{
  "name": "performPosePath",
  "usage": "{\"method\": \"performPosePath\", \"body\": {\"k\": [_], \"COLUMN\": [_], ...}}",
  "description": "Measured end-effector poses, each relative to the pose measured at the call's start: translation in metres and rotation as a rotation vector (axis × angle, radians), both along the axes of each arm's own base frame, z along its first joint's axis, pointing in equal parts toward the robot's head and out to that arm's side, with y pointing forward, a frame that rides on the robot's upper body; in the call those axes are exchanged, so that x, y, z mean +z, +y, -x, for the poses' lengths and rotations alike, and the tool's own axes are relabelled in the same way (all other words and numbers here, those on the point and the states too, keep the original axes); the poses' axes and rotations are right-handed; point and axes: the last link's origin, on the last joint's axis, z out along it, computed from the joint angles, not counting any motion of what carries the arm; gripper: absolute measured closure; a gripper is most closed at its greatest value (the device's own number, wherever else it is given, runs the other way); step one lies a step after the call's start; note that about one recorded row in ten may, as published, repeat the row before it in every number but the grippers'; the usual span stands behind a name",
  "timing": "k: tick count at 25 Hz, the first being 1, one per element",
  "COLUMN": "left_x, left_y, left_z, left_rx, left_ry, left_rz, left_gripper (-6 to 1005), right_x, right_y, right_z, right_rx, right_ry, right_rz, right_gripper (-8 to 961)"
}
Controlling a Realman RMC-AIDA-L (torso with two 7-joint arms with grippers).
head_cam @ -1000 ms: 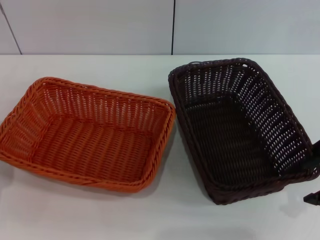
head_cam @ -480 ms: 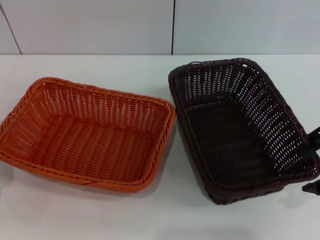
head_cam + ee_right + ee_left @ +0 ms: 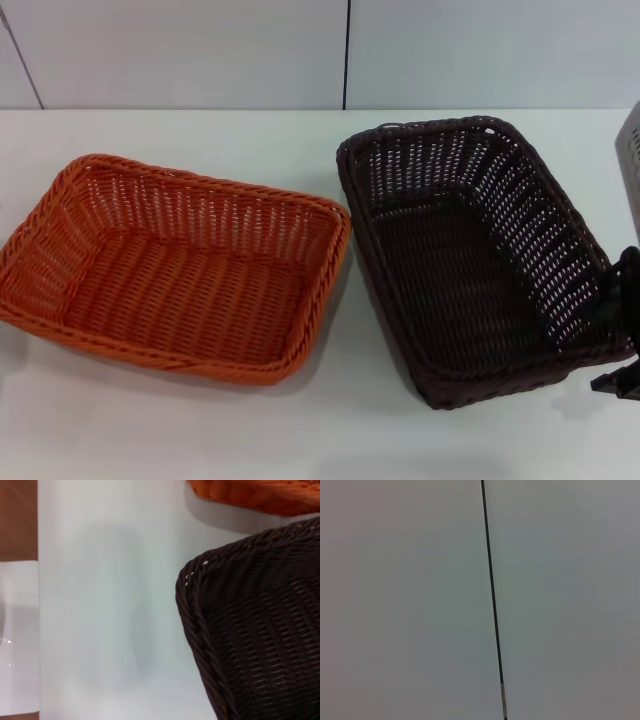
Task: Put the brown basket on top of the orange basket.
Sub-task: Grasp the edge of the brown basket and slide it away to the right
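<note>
While the orange basket sits toward the counter's left edge, the brown basket rests just beside it; the right tool meets its near-right corner, its grip state unclear.

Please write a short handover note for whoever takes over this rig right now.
Right claw: at the brown basket's near right corner, straddling the rim; whether it grips cannot be told.
Left claw: out of view, its camera faces a blank wall.
Brown basket sits on the white table, beside the orange basket, to its right.
Done: approach only.
Left: grasp, lift, set the brown basket on the orange one.
</note>
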Motion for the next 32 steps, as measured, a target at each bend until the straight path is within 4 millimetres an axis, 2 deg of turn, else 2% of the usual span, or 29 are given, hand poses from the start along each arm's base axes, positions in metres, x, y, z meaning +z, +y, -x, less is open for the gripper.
{"method": "performPosePath", "body": {"k": [14,23,32], "left_x": [0.0,0.0,0.002], "left_y": [-0.002,0.0,0.0], "left_z": [0.002,0.001,0.002], "left_rx": [0.006,0.003,0.008], "left_ry": [0.001,0.002,0.001], "left_rz": [0.001,0.001,-0.003], "left_gripper": [385,385,386], "right_x": [-0.018,-0.047,-0.054], "right_y": [0.009,0.013,0.018], "right_z": [-0.006,-0.017,-0.017], "right_rx": [0.0,-0.019,-0.08], "right_ry": [-0.012,-0.046,-0.092], "right_rz": [0.016,0.042,0.012], "right_gripper": [290,293,296]}}
